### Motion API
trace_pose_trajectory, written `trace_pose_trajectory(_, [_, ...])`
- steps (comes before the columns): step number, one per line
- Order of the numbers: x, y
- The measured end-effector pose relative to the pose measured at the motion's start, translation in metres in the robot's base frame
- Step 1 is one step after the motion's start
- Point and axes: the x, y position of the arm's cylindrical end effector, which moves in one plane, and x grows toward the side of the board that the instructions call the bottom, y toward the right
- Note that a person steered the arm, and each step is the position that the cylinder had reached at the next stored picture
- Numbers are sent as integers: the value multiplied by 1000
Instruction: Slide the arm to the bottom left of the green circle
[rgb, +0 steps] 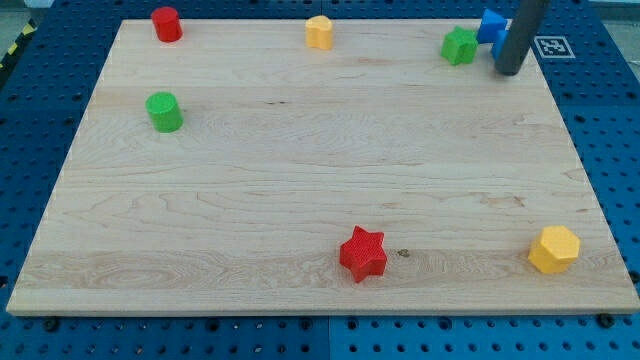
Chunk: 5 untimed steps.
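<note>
The green circle (164, 111), a short green cylinder, stands near the board's left edge in the upper part of the view. My tip (509, 70) is at the view's top right, far to the right of the green circle. It rests just below and right of a blue block (491, 25) and right of a green star (460, 46).
A red cylinder (166, 23) stands at the top left, above the green circle. A yellow block (319, 32) is at the top middle. A red star (363, 254) is at the bottom middle and a yellow hexagon (554, 249) at the bottom right. The wooden board (300, 170) lies on a blue pegboard.
</note>
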Motion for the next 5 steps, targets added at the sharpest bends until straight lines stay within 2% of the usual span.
trace_pose_trajectory(3, [159, -296])
trace_pose_trajectory(4, [166, -412])
trace_pose_trajectory(5, [129, -467])
